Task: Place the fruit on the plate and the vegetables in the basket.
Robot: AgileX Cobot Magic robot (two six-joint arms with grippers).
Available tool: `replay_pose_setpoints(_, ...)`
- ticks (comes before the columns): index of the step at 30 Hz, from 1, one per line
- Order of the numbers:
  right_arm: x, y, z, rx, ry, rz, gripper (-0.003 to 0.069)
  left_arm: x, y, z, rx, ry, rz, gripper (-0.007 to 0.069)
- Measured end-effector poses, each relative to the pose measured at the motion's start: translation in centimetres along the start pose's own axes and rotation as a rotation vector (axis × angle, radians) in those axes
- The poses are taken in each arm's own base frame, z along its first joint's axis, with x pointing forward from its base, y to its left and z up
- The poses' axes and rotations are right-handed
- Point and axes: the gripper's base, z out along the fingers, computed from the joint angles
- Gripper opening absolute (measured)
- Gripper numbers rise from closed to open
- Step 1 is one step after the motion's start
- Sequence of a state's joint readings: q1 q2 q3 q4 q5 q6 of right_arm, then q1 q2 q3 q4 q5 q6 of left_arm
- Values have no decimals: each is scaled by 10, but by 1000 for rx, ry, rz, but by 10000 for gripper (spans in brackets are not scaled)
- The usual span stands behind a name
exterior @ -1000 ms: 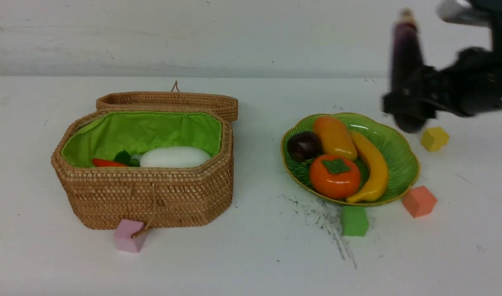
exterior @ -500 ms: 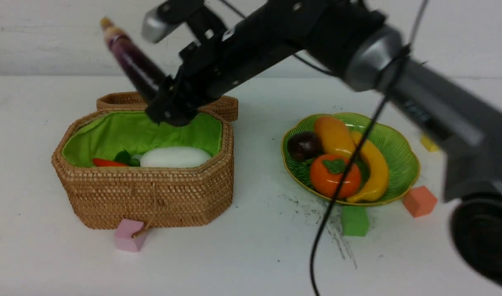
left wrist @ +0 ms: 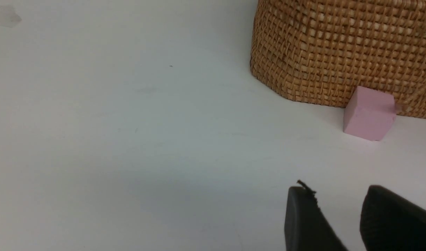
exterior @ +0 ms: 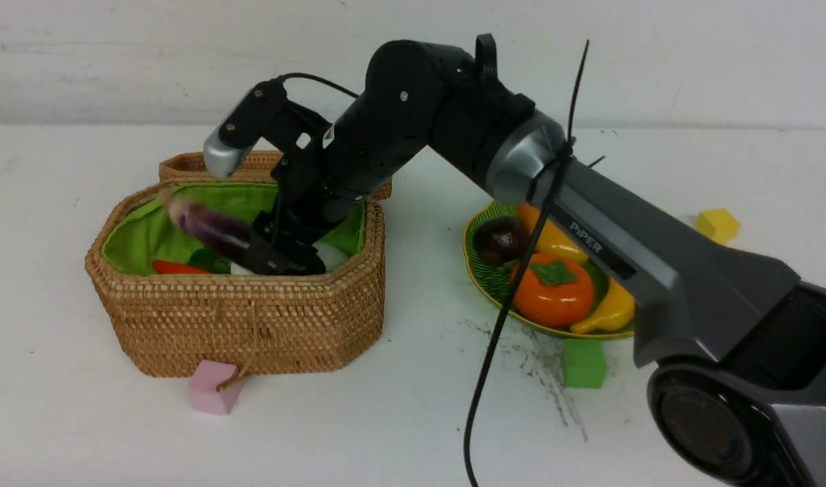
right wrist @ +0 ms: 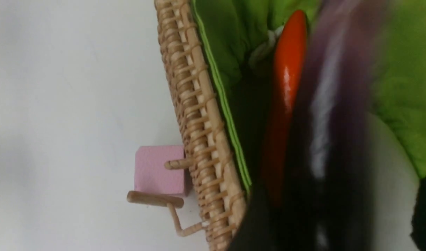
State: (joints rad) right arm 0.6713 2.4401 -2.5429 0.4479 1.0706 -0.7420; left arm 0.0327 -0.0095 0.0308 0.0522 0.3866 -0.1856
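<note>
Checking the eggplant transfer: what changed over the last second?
The right gripper carried the eggplant leftward from beside the plate and lowered it into the basket; release unclear, blurred. Fruit, radish, pepper, cubes unmoved.

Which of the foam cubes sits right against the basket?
The pink cube, at the front wall of the basket beside its toggle. The green cube and yellow cube lie over by the plate.

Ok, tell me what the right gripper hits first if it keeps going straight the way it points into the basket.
Most likely the white radish on the basket floor: the right gripper points down into it just above the radish, with the blurred eggplant at its tips. Depth is uncertain.
</note>
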Motion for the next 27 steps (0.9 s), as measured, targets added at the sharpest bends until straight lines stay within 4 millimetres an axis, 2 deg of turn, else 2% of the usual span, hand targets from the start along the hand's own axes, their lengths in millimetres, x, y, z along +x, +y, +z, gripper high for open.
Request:
replay_pose_setpoints(2,-5,-1,-14,4,-17,13,659,0,0,0,0,0,0,239)
replay_pose_setpoints(4,-5,-3,-23,3,-19,27,674,0,0,0,0,0,0,239)
replay_pose_setpoints(5,-6,-4,-42,7,-25,45,678,0,0,0,0,0,0,239)
replay_pose_setpoints(6,-4,-5,-53,9,-20,60,675,0,0,0,0,0,0,239)
replay_pose_setpoints(8,2,-7,-63,10,-2,85,667,0,0,0,0,0,0,239)
replay_pose_setpoints(9,11,-9,-86,25,15,120,646,0,0,0,0,0,0,239)
replay_pose_setpoints(13,32,-13,-148,85,28,188,585,0,0,0,0,0,0,239)
replay_pose_setpoints(14,38,-13,-171,118,25,205,563,0,0,0,0,0,0,239)
replay_pose_setpoints(15,43,-9,-206,170,6,220,531,0,0,0,0,0,0,239)
replay_pose_setpoints(16,49,-6,-232,214,-7,241,507,0,0,0,0,0,0,239)
replay_pose_setpoints(17,56,-1,-257,261,-21,266,483,0,0,0,0,0,0,239)
replay_pose_setpoints(20,79,17,-318,401,-76,390,415,0,0,0,0,0,0,239)
replay_pose_setpoints(23,103,54,-367,556,-143,511,328,0,0,0,0,0,0,239)
replay_pose_setpoints(27,144,106,-384,718,-181,623,213,0,0,0,0,0,0,239)
